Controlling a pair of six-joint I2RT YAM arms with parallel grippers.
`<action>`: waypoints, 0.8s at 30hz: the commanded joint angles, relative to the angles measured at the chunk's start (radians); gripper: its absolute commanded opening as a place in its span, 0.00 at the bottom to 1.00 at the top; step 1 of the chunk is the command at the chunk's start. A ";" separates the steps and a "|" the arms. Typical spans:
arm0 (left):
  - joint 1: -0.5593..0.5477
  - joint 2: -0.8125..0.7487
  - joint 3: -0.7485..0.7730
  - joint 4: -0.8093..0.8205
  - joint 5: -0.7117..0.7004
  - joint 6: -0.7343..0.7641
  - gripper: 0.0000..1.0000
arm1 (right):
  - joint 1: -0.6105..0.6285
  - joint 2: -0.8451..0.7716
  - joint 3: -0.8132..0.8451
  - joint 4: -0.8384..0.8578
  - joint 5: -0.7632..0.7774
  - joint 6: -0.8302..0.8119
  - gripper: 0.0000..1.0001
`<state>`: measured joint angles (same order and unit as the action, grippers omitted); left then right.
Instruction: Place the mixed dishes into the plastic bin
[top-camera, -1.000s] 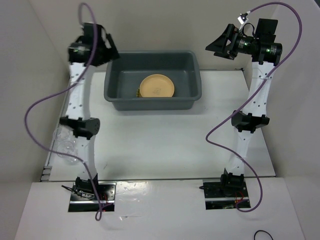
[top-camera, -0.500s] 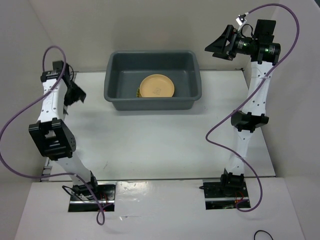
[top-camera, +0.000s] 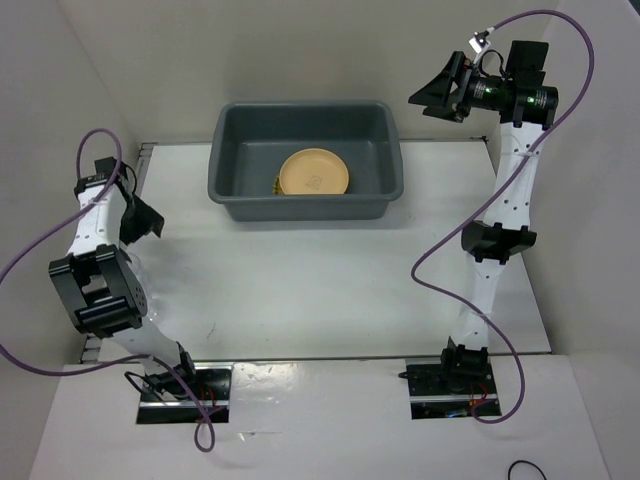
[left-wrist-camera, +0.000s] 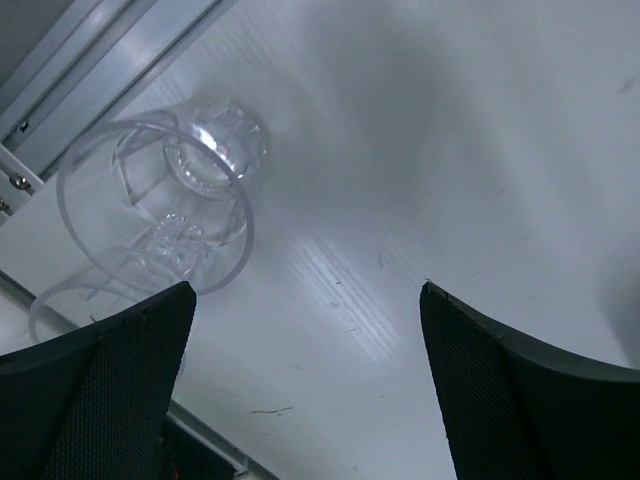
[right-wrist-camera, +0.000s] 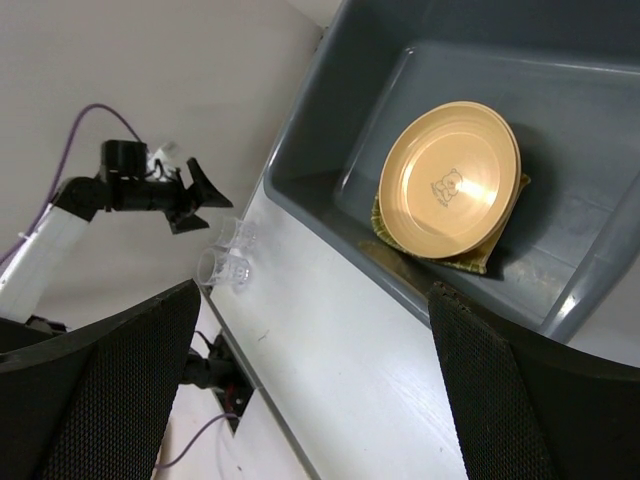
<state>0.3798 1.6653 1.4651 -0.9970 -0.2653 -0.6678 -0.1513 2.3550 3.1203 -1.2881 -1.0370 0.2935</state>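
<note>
White table (top-camera: 300, 280) | plate (top-camera: 313, 173) stacked on slatted tray (right-wrist-camera: 470, 262) inside plastic bin (top-camera: 300, 207) | left gripper (left-wrist-camera: 305, 290) and right gripper (right-wrist-camera: 315, 288) spread wide, both empty | risk: left gripper hangs low over clear cups (left-wrist-camera: 190, 200) at table edge; a careless sweep may knock them off

Greenish tray (right-wrist-camera: 475, 262) mostly hidden beneath plate (right-wrist-camera: 450, 180).
</note>
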 joint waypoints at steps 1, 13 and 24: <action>0.008 -0.004 -0.075 0.047 0.017 0.028 0.99 | -0.007 0.003 0.018 -0.007 -0.035 -0.004 0.99; 0.008 0.033 -0.173 0.123 0.003 0.059 0.90 | -0.007 -0.007 0.018 -0.007 -0.017 0.015 0.99; 0.008 0.105 -0.123 0.126 0.008 0.099 0.00 | -0.076 -0.016 0.018 -0.007 -0.017 0.035 0.99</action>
<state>0.3832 1.7611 1.2716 -0.8696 -0.2653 -0.5926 -0.2150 2.3554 3.1203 -1.2881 -1.0363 0.3206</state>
